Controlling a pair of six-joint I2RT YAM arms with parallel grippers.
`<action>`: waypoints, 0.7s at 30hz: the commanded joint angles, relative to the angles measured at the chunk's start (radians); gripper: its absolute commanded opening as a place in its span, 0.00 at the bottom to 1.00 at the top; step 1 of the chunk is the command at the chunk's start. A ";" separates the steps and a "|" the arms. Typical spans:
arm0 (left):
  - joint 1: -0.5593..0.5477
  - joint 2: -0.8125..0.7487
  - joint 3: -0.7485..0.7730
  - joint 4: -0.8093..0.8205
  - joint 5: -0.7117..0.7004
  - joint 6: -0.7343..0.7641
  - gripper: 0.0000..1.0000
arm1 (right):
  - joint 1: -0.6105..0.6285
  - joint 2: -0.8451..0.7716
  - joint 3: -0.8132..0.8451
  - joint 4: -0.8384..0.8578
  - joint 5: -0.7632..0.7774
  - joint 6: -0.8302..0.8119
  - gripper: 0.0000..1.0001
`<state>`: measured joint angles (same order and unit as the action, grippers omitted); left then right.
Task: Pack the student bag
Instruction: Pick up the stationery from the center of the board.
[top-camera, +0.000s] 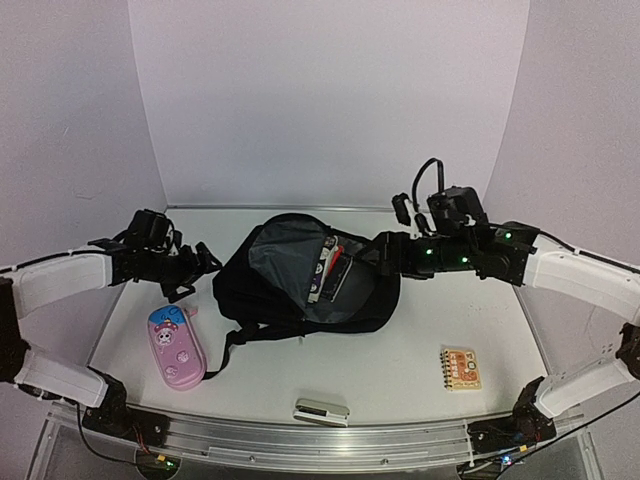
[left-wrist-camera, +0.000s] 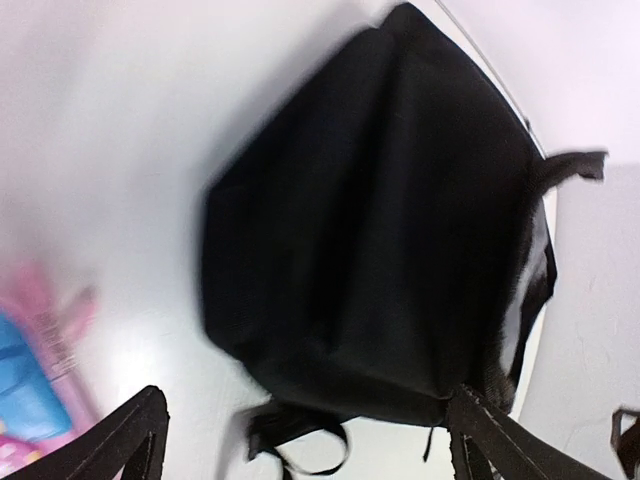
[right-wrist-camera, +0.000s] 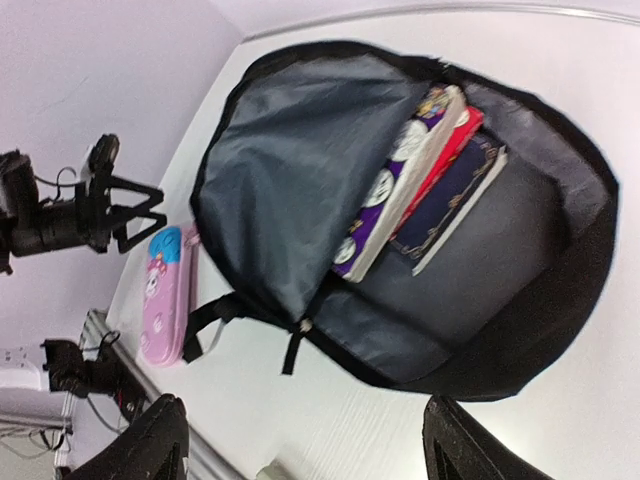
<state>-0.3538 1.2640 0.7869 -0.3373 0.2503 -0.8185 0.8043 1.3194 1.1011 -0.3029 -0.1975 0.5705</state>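
Note:
The student bag (top-camera: 290, 300), a large black backpack, lies in the middle of the table with its flap folded open and grey lining showing. Inside it in the right wrist view (right-wrist-camera: 560, 300) stand a purple book (right-wrist-camera: 400, 190), a red book (right-wrist-camera: 450, 155) and a dark-blue book (right-wrist-camera: 455, 200). My left gripper (top-camera: 200, 268) is open and empty just left of the bag, whose black outside fills the left wrist view (left-wrist-camera: 380, 220). My right gripper (top-camera: 385, 255) is open and empty, over the bag's right edge.
A pink and blue pencil case (top-camera: 176, 346) lies front left, also in the right wrist view (right-wrist-camera: 165, 295). A small spiral notebook (top-camera: 460, 367) lies front right. A white and silver oblong item (top-camera: 321, 410) sits at the front edge.

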 joint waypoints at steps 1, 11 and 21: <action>0.109 -0.136 -0.098 -0.212 -0.110 -0.034 0.98 | 0.100 0.077 0.010 0.134 -0.050 0.054 0.74; 0.250 -0.365 -0.292 -0.376 -0.293 -0.144 1.00 | 0.250 0.298 0.123 0.261 -0.041 0.080 0.73; 0.250 -0.310 -0.359 -0.178 -0.115 -0.083 0.84 | 0.309 0.488 0.235 0.302 -0.077 0.090 0.70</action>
<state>-0.1093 0.9120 0.4645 -0.6518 0.0278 -0.9401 1.1025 1.7493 1.2714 -0.0553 -0.2530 0.6477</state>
